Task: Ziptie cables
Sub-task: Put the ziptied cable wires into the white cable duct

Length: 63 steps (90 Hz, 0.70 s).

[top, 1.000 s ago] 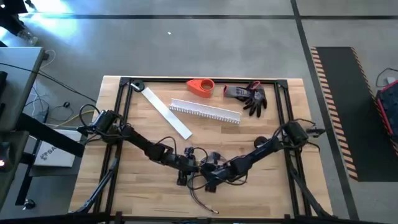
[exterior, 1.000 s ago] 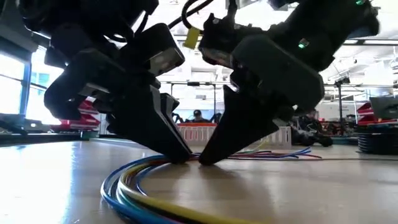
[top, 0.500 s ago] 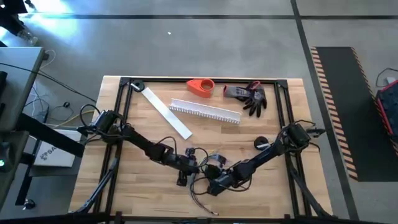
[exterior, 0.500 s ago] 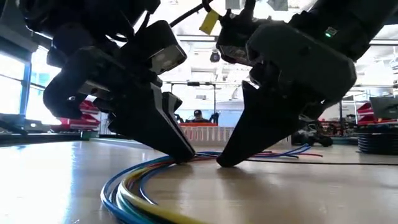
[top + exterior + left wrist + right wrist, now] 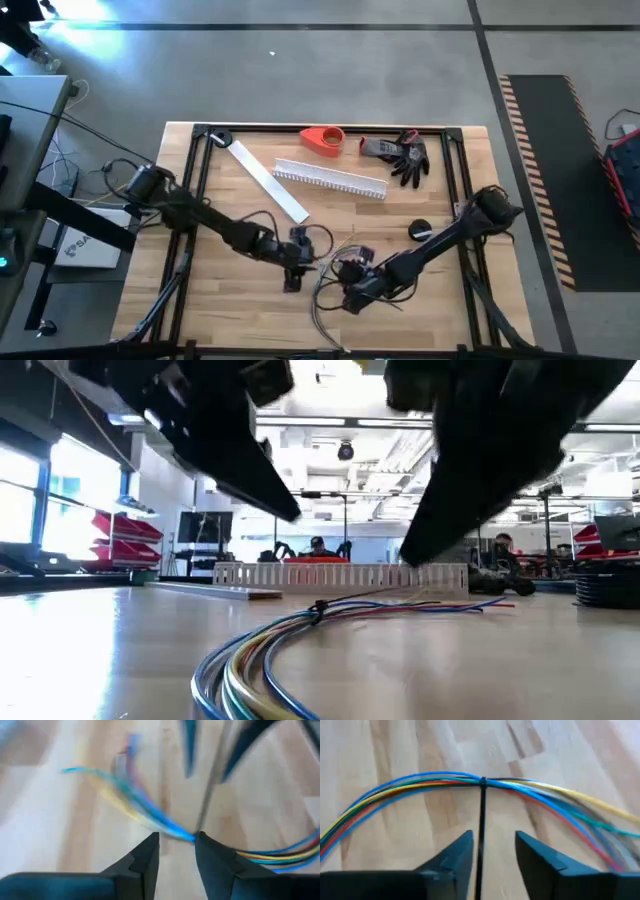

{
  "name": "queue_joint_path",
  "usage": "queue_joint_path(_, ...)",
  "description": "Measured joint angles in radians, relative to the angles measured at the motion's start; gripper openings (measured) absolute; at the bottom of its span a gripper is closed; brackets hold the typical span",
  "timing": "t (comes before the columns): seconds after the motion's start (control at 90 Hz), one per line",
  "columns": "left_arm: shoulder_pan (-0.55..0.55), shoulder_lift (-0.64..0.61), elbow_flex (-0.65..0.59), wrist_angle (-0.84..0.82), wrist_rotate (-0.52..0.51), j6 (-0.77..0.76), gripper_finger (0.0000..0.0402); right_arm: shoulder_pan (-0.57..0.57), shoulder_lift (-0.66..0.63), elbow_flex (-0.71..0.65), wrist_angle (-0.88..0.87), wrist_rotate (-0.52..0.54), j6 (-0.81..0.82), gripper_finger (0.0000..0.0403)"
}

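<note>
The cables [image 5: 420, 785] are a bundle of thin blue, yellow, green and red wires. They lie in a curve on the wooden table near its front edge [image 5: 325, 300]. A black ziptie [image 5: 483, 781] binds them [image 5: 318, 610]. Its tail [image 5: 481, 830] runs between the open fingers of my right gripper [image 5: 492, 855], and no contact shows. That gripper [image 5: 352, 292] hovers above the bundle. My left gripper [image 5: 296, 250] is open too [image 5: 176, 851], above the bundle's splayed end [image 5: 125, 795]. In the low view both grippers [image 5: 270, 485] [image 5: 440, 530] hang clear of the table.
A white slotted channel [image 5: 330, 178] and a flat white strip [image 5: 268, 180] lie farther back. A red object [image 5: 322, 140] and a dark glove [image 5: 400, 155] sit at the far edge. A small black disc [image 5: 420, 230] lies right of centre. Black frame rails [image 5: 195, 200] run along the table's sides.
Both grippers have risen from the table, where their fingertips stood at the cables; the bundle now lies free. My right gripper has also shifted toward the near edge, my left a little toward the far edge.
</note>
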State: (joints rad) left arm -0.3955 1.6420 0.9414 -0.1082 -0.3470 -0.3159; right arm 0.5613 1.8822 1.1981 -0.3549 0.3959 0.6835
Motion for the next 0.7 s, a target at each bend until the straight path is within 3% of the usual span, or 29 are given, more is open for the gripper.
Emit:
queue_joint_path(0.067, 0.004, -0.057, -0.013, -0.109, -0.098, -0.079, 0.0102, 0.002, -0.04, 0.001, -0.021, 0.035, -0.066, 0.0172)
queue_joint_path(0.189, 0.148, -0.157, -0.041, -0.266, -0.048, -0.144, 0.0083, -0.001, -0.105, 0.001, -0.083, 0.208, -0.041, 0.0175)
queue_joint_path(0.278, 0.273, -0.212, -0.075, -0.203, -0.045, 0.001, 0.0074, -0.002, -0.142, 0.003, -0.139, 0.318, -0.04, 0.0168)
queue_joint_path(0.4, 0.459, -0.221, -0.099, -0.091, 0.11, 0.288, 0.0078, -0.004, -0.17, 0.003, -0.19, 0.385, -0.029, 0.0157)
queue_joint_path(0.533, 0.615, -0.154, -0.101, -0.004, 0.219, 0.517, 0.0107, -0.013, -0.169, -0.013, -0.187, 0.4, -0.034, 0.0152)
queue_joint_path(0.7, 0.774, -0.026, -0.084, 0.088, 0.352, 0.628, 0.0156, -0.039, -0.169, -0.063, -0.16, 0.414, -0.029, 0.0151)
